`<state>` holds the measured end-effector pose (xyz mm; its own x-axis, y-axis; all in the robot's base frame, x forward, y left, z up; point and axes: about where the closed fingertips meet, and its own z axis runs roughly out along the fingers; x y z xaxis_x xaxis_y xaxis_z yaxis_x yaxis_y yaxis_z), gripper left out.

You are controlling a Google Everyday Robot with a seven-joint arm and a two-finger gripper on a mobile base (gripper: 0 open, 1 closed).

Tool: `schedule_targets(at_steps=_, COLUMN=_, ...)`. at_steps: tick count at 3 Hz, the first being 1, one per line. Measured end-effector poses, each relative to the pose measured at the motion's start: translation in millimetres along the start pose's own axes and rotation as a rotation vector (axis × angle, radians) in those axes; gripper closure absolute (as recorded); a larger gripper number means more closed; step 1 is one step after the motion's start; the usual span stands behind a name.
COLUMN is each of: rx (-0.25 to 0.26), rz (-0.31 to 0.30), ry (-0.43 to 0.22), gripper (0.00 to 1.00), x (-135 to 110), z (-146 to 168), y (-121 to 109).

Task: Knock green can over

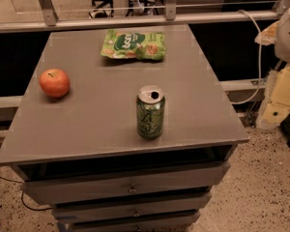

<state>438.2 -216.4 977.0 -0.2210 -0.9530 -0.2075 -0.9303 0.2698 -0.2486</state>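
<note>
The green can (150,112) stands upright near the front edge of the grey cabinet top (96,115), right of centre. It has pale swirly markings and a silver top with an open pull-tab hole. My gripper is in view; no fingers show anywhere near the can. My gripper's pale bulky shape (289,33) at the right edge of the view stands well away from the can, beyond the cabinet's right side.
A red-orange apple (54,82) lies at the left. A flat green snack bag (133,45) lies at the back centre. Drawers (130,185) sit below the top. A metal rail (135,21) runs behind. My yellowish gripper and a cable (258,47) are at the right.
</note>
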Motion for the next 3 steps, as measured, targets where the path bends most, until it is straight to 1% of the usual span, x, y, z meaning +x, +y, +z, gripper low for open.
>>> schedule_targets(at_steps=1, rx=0.009, rz=0.002, ry=-0.011, gripper=0.0, x=-1.5, z=1.5, y=-1.9)
schedule_targets(at_steps=2, rx=-0.024, rz=0.032, ry=-0.101, gripper=0.0, x=-12.7, z=25.7, y=3.8)
schedule_targets(at_steps=3, rx=-0.104, rz=0.085, ry=-0.302, gripper=0.0, x=-47.0, z=78.7, y=10.7)
